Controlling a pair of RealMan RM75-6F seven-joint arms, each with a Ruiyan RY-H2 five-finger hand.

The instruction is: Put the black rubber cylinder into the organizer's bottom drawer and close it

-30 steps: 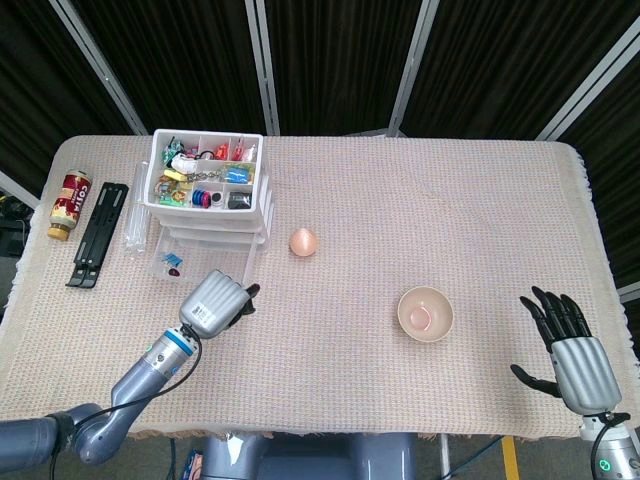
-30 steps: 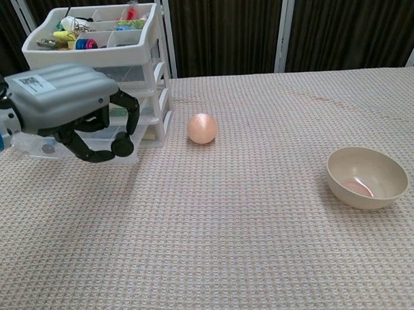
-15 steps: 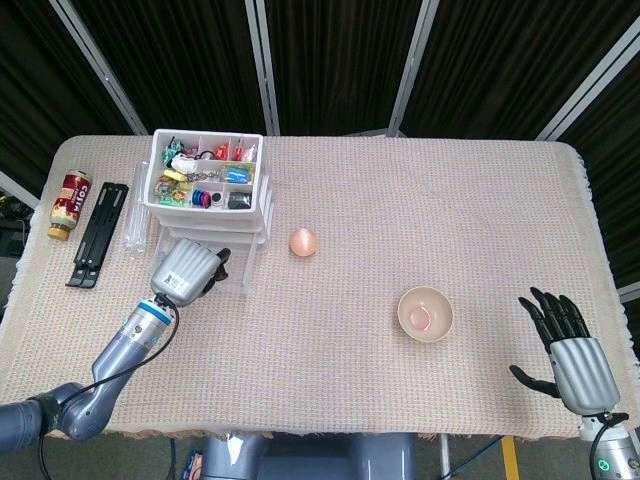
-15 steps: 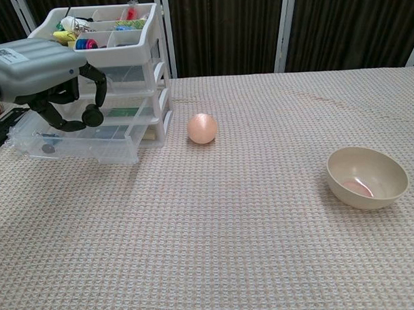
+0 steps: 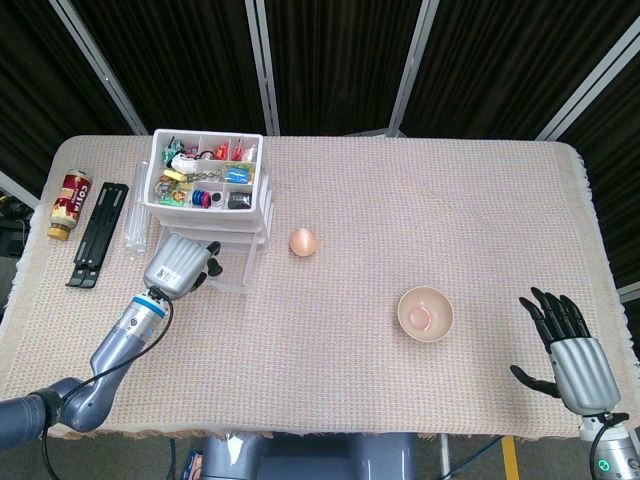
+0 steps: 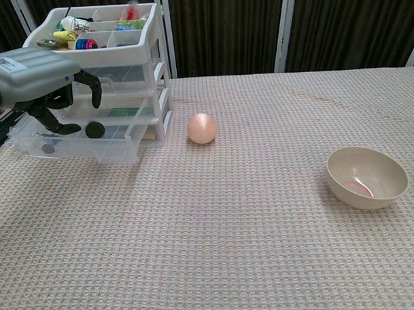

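One step left: hovering over the open bottom drawer (image 6: 77, 147) with left hand (image 6: 37, 69) loosely curled, holding nothing, black cylinder (image 6: 94, 129) inside. Pushing drawer's front straight, gently.

The head view is looking steeply down from above the near edge, far enough back to be taking in the whole table (image 5: 420, 200) against the dark curtains, with the right hand (image 5: 570, 350) showing at the lower right corner. The chest view is sitting low and close, looking almost level across the cloth toward the curtains. Both are sharing the organizer (image 5: 208, 190) (image 6: 105, 77), the left hand (image 5: 178, 265) (image 6: 37, 72), the pink ball (image 5: 303, 241) (image 6: 202, 128) and the bowl (image 5: 425, 312) (image 6: 366, 177).
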